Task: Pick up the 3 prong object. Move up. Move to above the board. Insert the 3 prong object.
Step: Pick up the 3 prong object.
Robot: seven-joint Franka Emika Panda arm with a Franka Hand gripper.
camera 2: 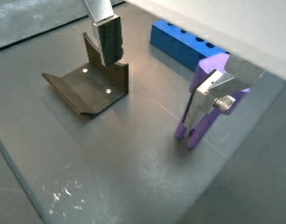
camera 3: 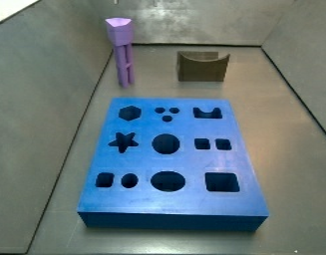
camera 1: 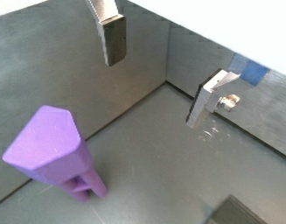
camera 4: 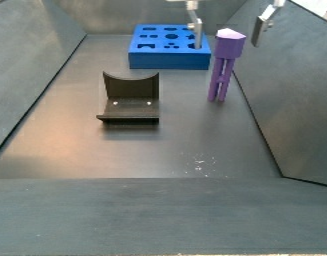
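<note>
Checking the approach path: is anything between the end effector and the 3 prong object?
No. In a side view the open end effector is above and to one side of the purple 3 prong object's cap, with only bare air between.

Gripper (camera 4: pixel 231 22) high, jaws spread wide, above and to one side of 3 prong object (camera 4: pixel 225 64); air open around both fingers. 3 prong object upright, clear floor all round. Board (camera 4: pixel 169 46) behind it, fixture (camera 4: pixel 130 100) beside, both well apart. Side wall (camera 4: pixel 293 90) near.
</note>
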